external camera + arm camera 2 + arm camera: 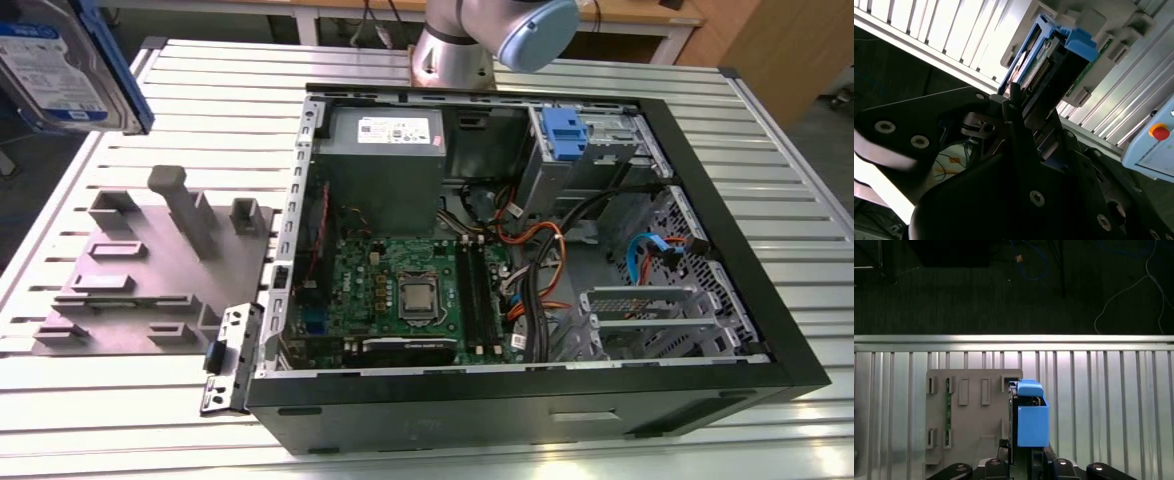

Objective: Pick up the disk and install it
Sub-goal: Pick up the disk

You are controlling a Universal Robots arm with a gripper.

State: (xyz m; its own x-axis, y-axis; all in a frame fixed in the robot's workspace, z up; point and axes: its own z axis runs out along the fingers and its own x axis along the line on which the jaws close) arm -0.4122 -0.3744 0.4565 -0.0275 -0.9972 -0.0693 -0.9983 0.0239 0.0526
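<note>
The disk (60, 65), a silver-grey hard drive with a white-and-blue label in a blue carrier, hangs high in the air at the exterior view's far left, above the table's edge. In both wrist views it stands edge-on between my fingers: the disk (1031, 422) shows its blue carrier side, and the disk (1054, 55) shows its connector end. My gripper (1021, 460) (1021, 112) is shut on it. Directly below it lies the grey fixture plate (969, 410).
The open computer case (787, 360) lies on the slatted table (747, 130), with the power-supply box (380, 165), motherboard (400, 290) and a drive bay with a blue latch (561, 135) inside. The grey fixture plate (147, 270) sits beside the case. The arm's base (454, 50) stands behind it.
</note>
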